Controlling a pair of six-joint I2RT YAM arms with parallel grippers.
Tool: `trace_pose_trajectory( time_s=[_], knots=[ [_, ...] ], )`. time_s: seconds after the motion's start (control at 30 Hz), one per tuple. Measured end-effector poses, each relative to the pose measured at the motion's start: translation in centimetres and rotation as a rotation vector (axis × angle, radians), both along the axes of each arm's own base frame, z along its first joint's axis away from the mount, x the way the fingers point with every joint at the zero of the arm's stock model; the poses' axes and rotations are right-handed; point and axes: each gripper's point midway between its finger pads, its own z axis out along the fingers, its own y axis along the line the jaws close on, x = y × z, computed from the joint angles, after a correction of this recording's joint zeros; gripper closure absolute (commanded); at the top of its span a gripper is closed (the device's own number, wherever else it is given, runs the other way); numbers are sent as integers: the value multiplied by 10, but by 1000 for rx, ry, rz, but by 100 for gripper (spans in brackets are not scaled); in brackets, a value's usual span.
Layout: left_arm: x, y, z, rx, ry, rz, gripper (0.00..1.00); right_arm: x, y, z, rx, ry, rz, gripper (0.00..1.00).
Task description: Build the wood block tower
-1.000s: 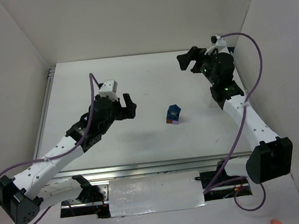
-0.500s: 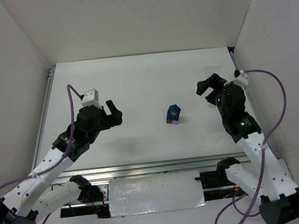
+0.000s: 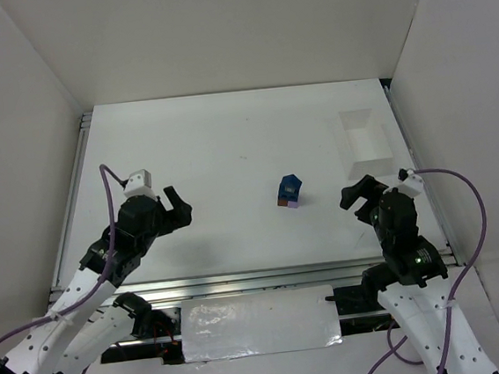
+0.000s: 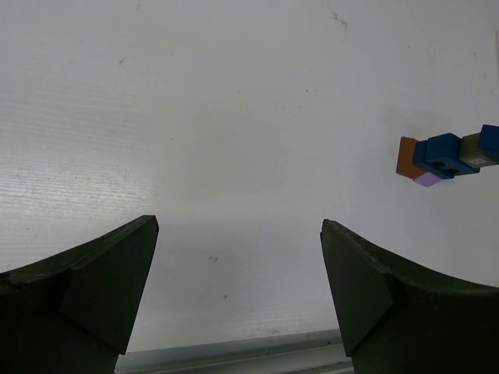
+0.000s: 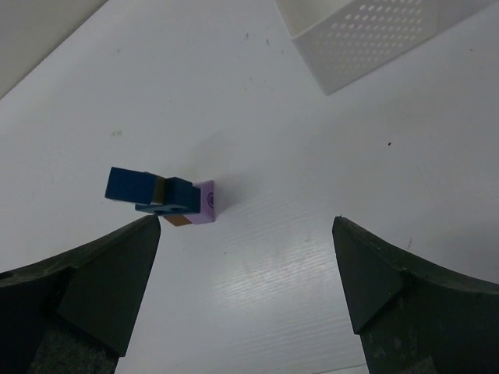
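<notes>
The wood block tower [image 3: 290, 191] stands upright at the table's middle, lavender and brown-orange blocks low, grey and blue blocks above. It also shows in the left wrist view [image 4: 446, 157] at the right edge and in the right wrist view [image 5: 162, 198] at the left. My left gripper [image 3: 175, 207] is open and empty, well to the left of the tower. My right gripper [image 3: 362, 194] is open and empty, to the right of the tower. In both wrist views the jaws stand wide apart over bare table.
A white perforated tray [image 3: 365, 134] sits at the back right; it also shows in the right wrist view [image 5: 374, 35]. White walls enclose the table on three sides. A metal rail [image 3: 241, 282] runs along the near edge.
Both arms have pulled back toward the near edge, away from the tower. The right arm left the tray's place, so the tray now shows. The tower has not moved.
</notes>
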Motion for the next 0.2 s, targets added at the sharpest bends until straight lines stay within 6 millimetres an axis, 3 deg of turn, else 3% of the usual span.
trace_pose_trajectory(
  time_s=[0.2],
  knots=[
    [-1, 1, 0, -7, -13, 1, 1, -3, -1, -4, -5, 12, -1, 0]
  ],
)
